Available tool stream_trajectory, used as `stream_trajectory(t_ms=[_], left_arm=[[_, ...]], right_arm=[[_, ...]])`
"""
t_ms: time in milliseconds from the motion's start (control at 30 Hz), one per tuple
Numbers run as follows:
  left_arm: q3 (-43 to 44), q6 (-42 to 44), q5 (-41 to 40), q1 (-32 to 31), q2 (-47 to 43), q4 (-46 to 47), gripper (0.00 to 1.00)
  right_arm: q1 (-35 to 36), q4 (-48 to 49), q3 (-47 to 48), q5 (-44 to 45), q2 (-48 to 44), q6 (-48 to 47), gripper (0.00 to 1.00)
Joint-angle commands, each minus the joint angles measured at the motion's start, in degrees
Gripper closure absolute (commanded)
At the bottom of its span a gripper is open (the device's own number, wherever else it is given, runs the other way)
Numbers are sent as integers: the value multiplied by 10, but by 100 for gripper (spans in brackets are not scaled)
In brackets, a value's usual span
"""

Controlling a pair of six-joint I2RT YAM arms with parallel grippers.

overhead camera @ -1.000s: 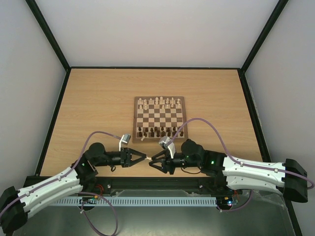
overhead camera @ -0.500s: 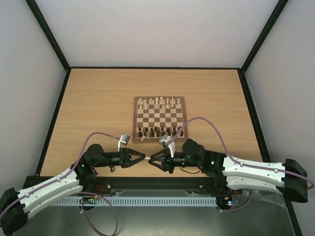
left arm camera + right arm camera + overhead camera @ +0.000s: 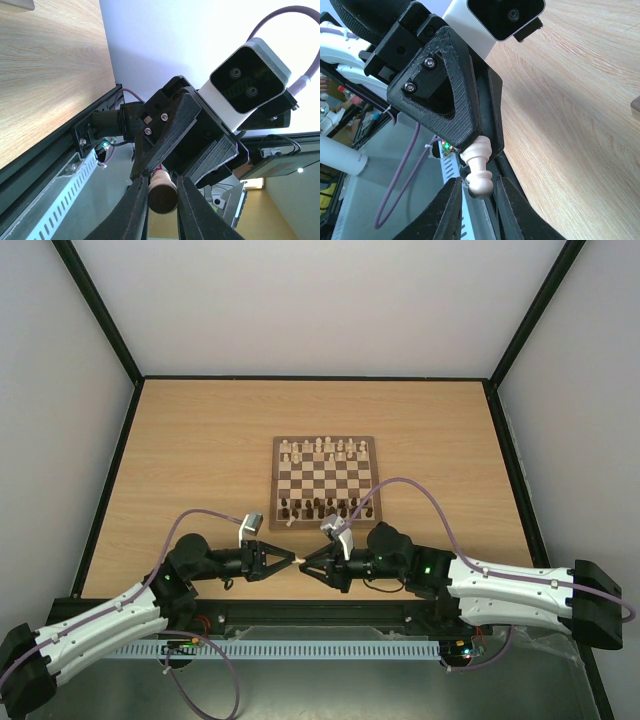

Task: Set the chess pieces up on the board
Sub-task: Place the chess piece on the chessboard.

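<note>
The board [image 3: 325, 480] lies mid-table, with pale chess pieces [image 3: 322, 448] on its far rows and dark ones on its near rows. My two grippers meet tip to tip near the table's front edge. My left gripper [image 3: 292, 559] is shut on the base of a pale pawn [image 3: 298, 560], also seen in the left wrist view [image 3: 162, 192]. My right gripper [image 3: 306, 562] is open. In the right wrist view its fingers [image 3: 451, 200] stand either side of the pawn's head [image 3: 479, 175], with small gaps.
The dark chess pieces [image 3: 325, 506] line the board's near rows. A black rail [image 3: 320, 612] runs along the table's front edge below the grippers. Black frame posts and pale walls enclose the table on three sides.
My right gripper has moved a little left toward the left gripper, so its open fingers now sit round the pawn's head. The left gripper has hardly moved.
</note>
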Motion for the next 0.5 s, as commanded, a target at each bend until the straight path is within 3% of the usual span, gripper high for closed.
stream_trajectory(t_ms=[0, 300, 467], left_arm=[[-13, -1, -2, 4, -4, 20, 94], [-17, -1, -5, 3, -4, 21, 93], [-16, 8, -8, 4, -4, 5, 88]], right_arm=[[5, 25, 3, -4, 1, -6, 82], [5, 32, 11, -13, 15, -10, 92], [5, 28, 15, -12, 14, -10, 95]])
